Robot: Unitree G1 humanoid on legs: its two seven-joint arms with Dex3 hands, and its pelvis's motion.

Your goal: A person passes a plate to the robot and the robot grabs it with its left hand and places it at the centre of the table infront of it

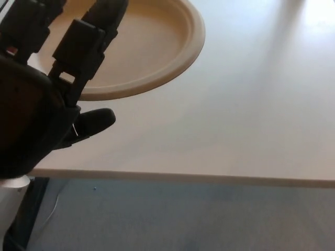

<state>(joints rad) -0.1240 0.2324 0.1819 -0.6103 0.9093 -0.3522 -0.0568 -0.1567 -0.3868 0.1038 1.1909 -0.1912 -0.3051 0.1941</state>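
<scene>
In the head view, you see the left hand (47,99) large at the picture's left, its two fingers (84,44) stretched up and spread apart over the near-left part of the plate (157,42), and the thumb (91,123) pointing out to the side below the rim. The hand holds nothing; it is wide, and the rim seems to sit in the space between the fingers and the thumb, but you cannot tell from here if any finger touches it. The plate is at the top left, above the pale table (246,120), and its far and left parts are cut by the picture edge or hidden by the hand, so you cannot see who or what carries it. The right hand does not show. As a judgement, the plate looks like a light, thin disposable one, rather stiff at the raised rim but easy to bend if you press hard. It may also be a little smooth, so it could slide from thick fingers. You should take it at the near rim, thumb under and fingers on top, and close gently. The table centre is free to the right of the plate.
</scene>
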